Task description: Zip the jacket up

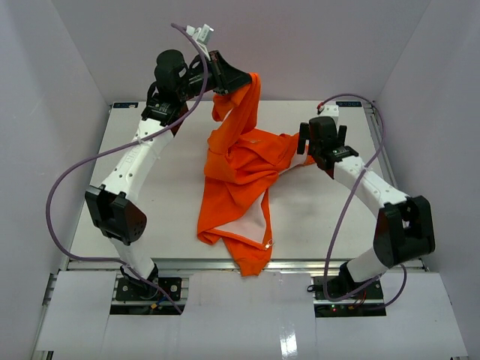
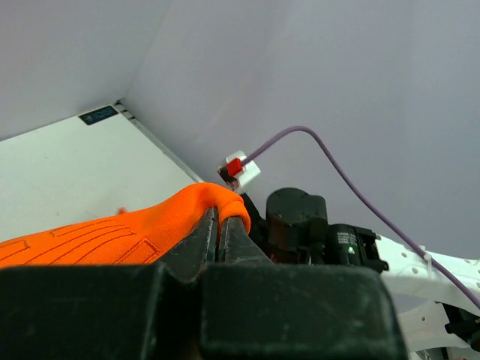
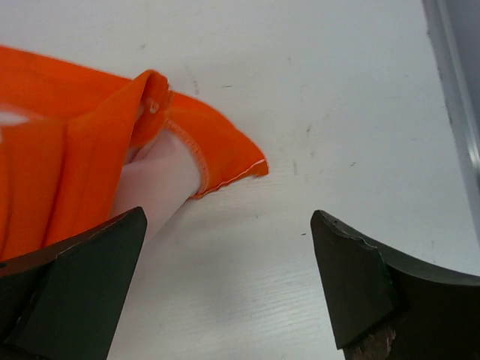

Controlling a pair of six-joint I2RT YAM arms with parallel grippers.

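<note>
The orange jacket lies crumpled on the middle of the white table, with its pale lining showing near the front. My left gripper is raised at the back, shut on a fold of the jacket and holding that part up; the left gripper pinches the fabric at its fingertips. My right gripper hovers low at the garment's right edge. The right gripper is open wide over bare table, with a jacket corner and lining just ahead of its left finger and nothing between the jaws.
Grey walls enclose the table on three sides. A purple cable loops off the left arm and another off the right. The table's metal side rail runs close to the right gripper. The jacket's hem hangs over the front edge.
</note>
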